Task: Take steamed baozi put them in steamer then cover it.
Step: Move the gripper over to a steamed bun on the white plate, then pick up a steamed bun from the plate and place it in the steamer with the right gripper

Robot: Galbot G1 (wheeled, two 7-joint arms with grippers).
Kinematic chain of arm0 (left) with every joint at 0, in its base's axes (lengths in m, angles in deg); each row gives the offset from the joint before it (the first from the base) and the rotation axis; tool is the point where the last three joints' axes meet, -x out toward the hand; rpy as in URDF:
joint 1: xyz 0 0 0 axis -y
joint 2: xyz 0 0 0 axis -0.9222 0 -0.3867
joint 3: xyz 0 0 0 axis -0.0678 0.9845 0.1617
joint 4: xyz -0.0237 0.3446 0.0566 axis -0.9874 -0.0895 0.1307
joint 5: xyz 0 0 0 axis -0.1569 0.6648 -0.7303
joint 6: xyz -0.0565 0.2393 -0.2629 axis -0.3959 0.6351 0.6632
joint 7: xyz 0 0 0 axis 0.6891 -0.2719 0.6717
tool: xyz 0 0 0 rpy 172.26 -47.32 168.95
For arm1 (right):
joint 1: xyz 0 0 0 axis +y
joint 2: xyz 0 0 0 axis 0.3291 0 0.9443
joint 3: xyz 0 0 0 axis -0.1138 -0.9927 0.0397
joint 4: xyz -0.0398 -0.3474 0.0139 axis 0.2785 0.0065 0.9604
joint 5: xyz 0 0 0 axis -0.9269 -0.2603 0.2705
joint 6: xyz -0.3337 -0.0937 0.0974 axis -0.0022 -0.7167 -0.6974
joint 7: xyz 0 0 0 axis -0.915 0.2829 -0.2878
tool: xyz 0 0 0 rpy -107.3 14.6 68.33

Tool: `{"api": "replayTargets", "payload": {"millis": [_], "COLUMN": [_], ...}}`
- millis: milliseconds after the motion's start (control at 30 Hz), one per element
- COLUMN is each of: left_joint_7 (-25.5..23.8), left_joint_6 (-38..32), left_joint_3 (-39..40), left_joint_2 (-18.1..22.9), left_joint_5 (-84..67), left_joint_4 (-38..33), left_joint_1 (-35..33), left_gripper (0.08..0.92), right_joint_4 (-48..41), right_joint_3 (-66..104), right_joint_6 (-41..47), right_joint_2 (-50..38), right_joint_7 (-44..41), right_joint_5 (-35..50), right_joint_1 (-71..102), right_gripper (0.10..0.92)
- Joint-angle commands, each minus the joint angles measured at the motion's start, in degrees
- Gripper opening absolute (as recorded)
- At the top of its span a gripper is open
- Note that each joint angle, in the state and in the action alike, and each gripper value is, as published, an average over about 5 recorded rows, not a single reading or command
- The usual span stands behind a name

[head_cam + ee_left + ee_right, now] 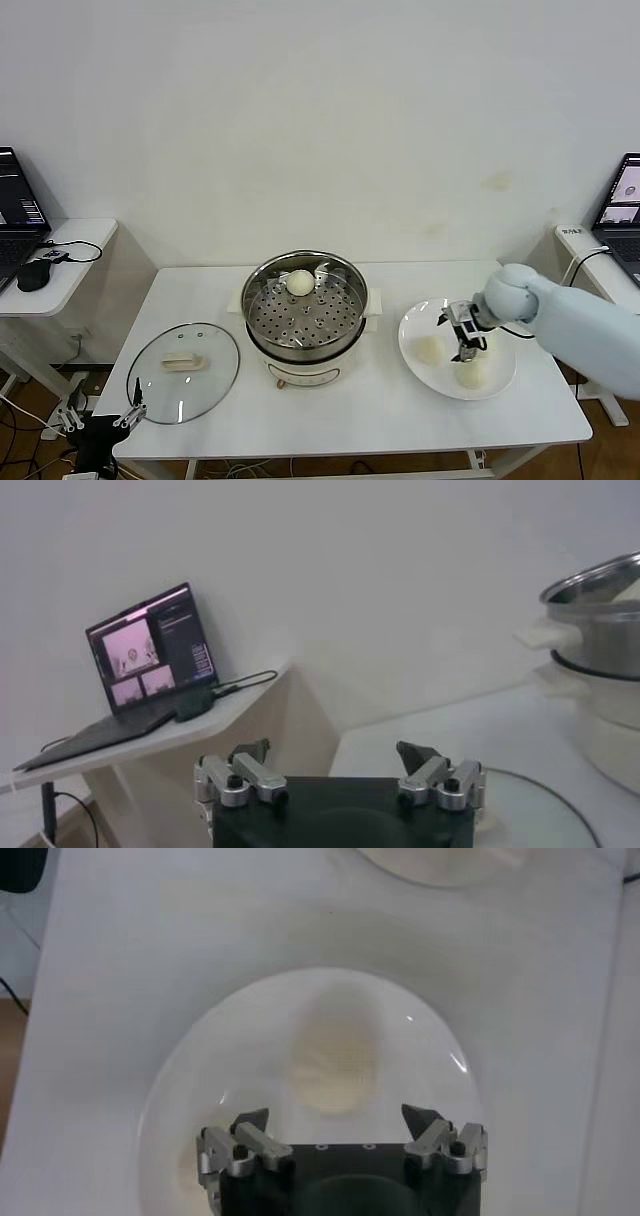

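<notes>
Left pincer (100,420) parked at the bench's (350,410) front-left corner, off the edge, fingers spread wide, nothing between them. Cover (184,372) lies flat on the bench just beside it, its oblong handle running roughly left to right. Steamer (304,312) stands mid-bench, uncovered; one baozi (300,282) sits on the perforated tray toward the far side. Plate (458,347) to the right holds two more buns, one on its left part (430,349), one nearer the front (470,375). Right arm reaches in from the right, right pincer (464,337) pointing down over the plate, fingers wide, empty, between the two buns.
</notes>
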Motion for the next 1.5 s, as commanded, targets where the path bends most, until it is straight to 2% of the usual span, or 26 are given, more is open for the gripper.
{"api": "replayTargets", "payload": {"millis": [33,333,633,867,1067,1200,1367,1500], "left_joint_7": [-0.01,-0.01,0.02,-0.04,-0.15,-0.19,-0.24,-0.15], "left_joint_6": [0.01,-0.01,0.00,0.13,0.32,0.44,0.60,0.58], "left_joint_3": [-0.08,0.04,0.14,0.25,0.41,0.82,0.84,0.47], "left_joint_2": [-0.03,0.01,0.13,0.06,-0.24,-0.36,-0.65,-0.81], "left_joint_5": [0.00,-0.08,-0.19,-0.11,-0.19,-0.17,-0.33,-0.84], "left_joint_4": [0.39,0.87,0.57,-0.06,-0.59,-0.85,-1.33,-1.30], "left_joint_1": [0.35,0.64,0.49,0.44,0.74,1.11,1.22,1.24], "left_gripper": [0.823,0.823,0.823,0.823,0.823,0.823,0.823,0.823], "right_joint_4": [-6.37,-8.99,-8.78,-4.18,3.79,7.79,9.19,9.49], "right_joint_3": [1.26,1.77,1.82,1.07,-6.28,-11.77,-16.90,-19.55], "right_joint_6": [-0.18,0.41,0.63,1.05,3.35,5.63,9.24,12.52], "right_joint_2": [6.30,7.85,7.13,3.49,-2.27,-2.45,3.74,10.64], "right_joint_7": [0.36,0.04,-0.93,-2.70,-4.04,-3.64,-2.01,0.36], "right_joint_5": [-1.76,-2.74,-2.92,-0.28,8.16,16.39,26.85,33.33], "right_joint_1": [2.46,2.72,2.54,-1.89,-16.00,-27.89,-41.74,-45.80], "right_gripper": [0.823,0.816,0.649,0.620,0.619,0.625,0.632,0.636]}}
